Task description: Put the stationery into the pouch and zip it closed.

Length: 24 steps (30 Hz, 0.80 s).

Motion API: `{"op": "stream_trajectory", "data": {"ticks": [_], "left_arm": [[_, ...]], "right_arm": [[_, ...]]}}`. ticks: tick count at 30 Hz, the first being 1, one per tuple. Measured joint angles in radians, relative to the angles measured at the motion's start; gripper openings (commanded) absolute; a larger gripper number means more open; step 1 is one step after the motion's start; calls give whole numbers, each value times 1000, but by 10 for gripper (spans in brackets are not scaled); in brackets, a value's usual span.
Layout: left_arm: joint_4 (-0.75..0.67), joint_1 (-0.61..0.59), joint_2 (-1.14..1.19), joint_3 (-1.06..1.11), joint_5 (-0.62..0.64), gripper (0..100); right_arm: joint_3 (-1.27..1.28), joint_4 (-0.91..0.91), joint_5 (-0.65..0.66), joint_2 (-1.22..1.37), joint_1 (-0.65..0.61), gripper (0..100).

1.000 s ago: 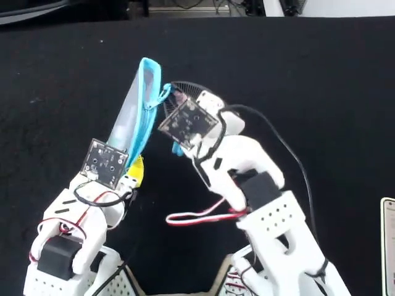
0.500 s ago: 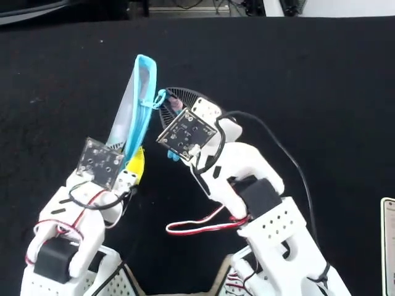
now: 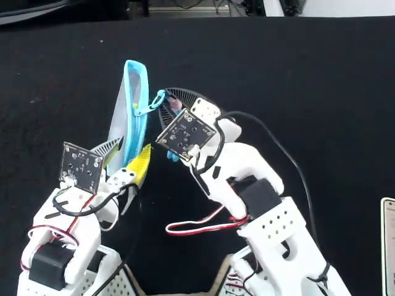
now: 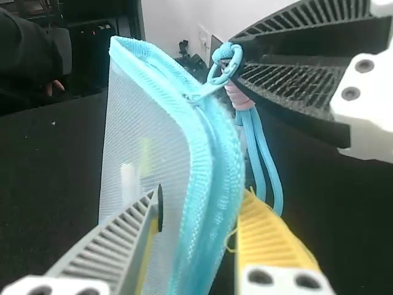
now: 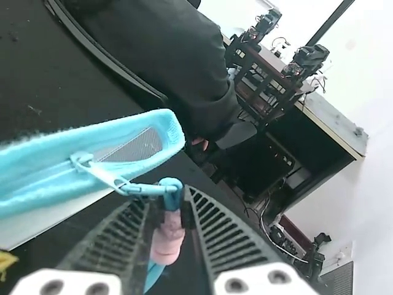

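The translucent mesh pouch with a light-blue zip edge [image 3: 125,114] is held upright above the black cloth-covered table [image 3: 321,86]. Its lower end is between the left gripper's part-open fingers. Its blue zip-pull cord [image 3: 158,98] is pinched in the right gripper [image 5: 167,208].

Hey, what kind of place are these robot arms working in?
Most likely a robotics lab or workshop: a table covered in black cloth, and beyond it a desk crowded with equipment.

the pouch [image 4: 141,153] has blurred contents behind mesh, and its lower end is cut off.
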Motion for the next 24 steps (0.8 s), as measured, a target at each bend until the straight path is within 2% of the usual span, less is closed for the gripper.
{"op": "stream_trajectory", "data": {"ticks": [6, 20, 24], "left_arm": [[0, 2, 0, 0, 0, 55], [-3, 2, 0, 0, -58, 29], [-3, 2, 0, 0, -58, 29]], "right_arm": [[0, 0, 0, 0, 0, 11], [0, -2, 0, 0, -2, 11], [0, -63, 0, 0, -2, 11]]}}
